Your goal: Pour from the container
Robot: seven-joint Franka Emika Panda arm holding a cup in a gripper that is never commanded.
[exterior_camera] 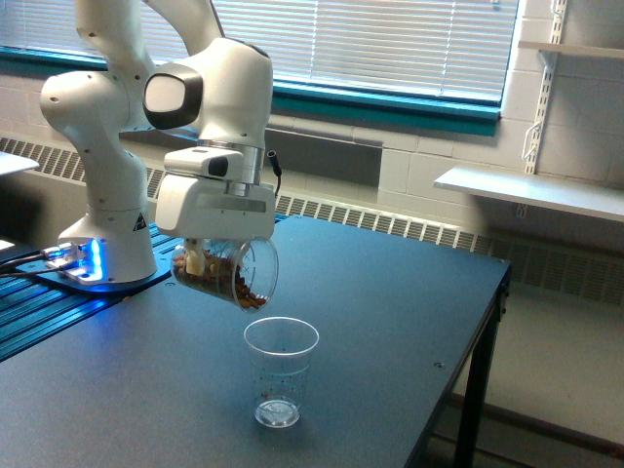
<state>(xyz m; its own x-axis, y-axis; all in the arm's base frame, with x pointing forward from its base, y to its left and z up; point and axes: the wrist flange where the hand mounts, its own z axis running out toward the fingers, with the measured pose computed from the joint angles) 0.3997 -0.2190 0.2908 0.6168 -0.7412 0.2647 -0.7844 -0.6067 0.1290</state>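
Note:
The container [232, 276] is a clear, wide plastic cup with brown nut-like bits lying along its lower wall. It is tipped almost onto its side, mouth toward the exterior view's right. My gripper [207, 261] is shut on it from above and behind; the fingers are mostly hidden by the white hand. The container's mouth hangs just above and to the left of a taller clear tapered cup [280, 370] with small printed marks, which stands upright on the dark table [390, 322]. That cup looks empty.
The arm's white base [102, 244] stands at the table's left on a blue-lit plate. The table's right edge [492, 331] drops off to the floor. White shelves [526, 190] hang on the wall at the right.

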